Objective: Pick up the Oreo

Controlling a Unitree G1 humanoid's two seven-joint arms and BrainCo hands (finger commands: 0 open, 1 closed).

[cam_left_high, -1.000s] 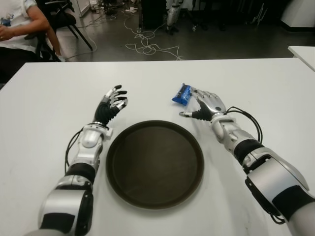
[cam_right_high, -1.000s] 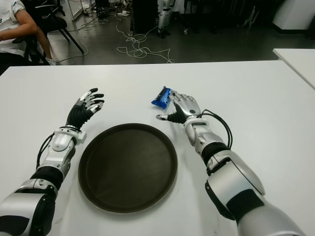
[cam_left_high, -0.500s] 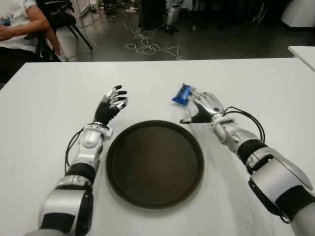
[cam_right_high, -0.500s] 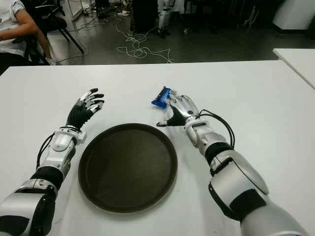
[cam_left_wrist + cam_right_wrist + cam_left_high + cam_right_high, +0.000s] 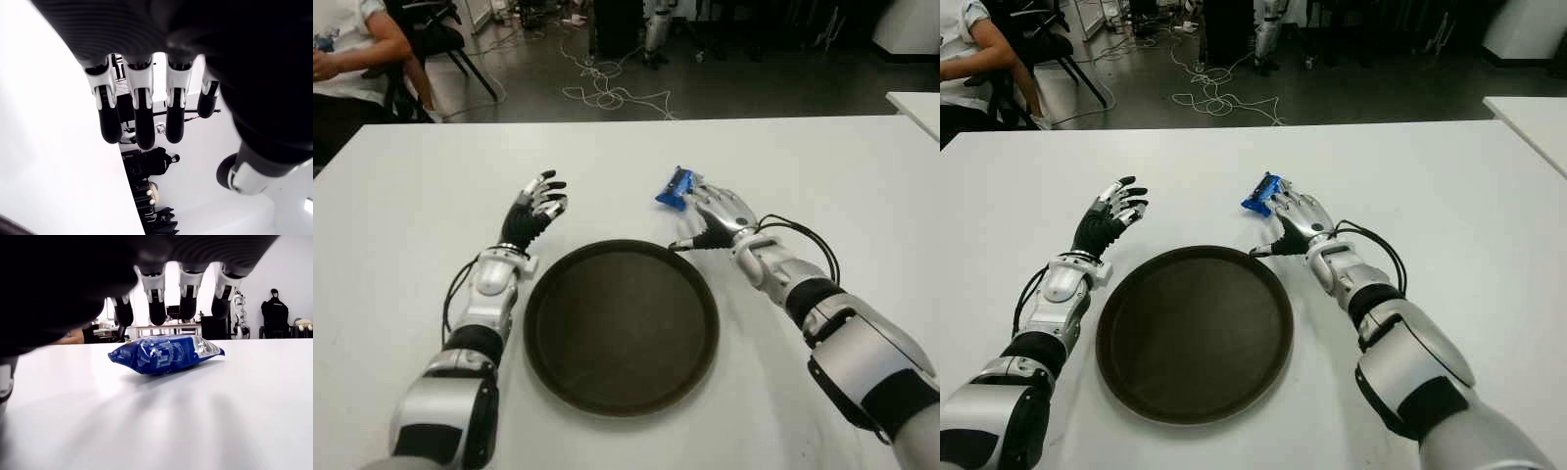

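Since the earlier frame the right hand [image 5: 715, 217] has shifted slightly back toward the near edge of the worktop [image 5: 822, 166], and its fingertips [image 5: 157, 313] now arch over the Oreo pack [image 5: 674, 188]; the left hand has not shifted. The Oreo pack lies flat on the worktop, beyond the far rim of the round brown tray [image 5: 621, 325] and a little to its right, blue wrapper lengthwise across the hand's approach. In the right wrist view the fingers are spread and hang above the wrapper with daylight visible between tips and foil, thumb held low and off to the side: hand apart, nothing gripped yet. This posture looks like a pre-grasp cage, fingers on the far side and thumb on the near side so closing pinches the pack across its narrow width. The wrapper is likely slippery and may skid away if the fingers land before the thumb. The left hand [image 5: 536, 208] shows beside the tray's far-left rim, fingers relaxed and empty, evidently kept clear of the reach.
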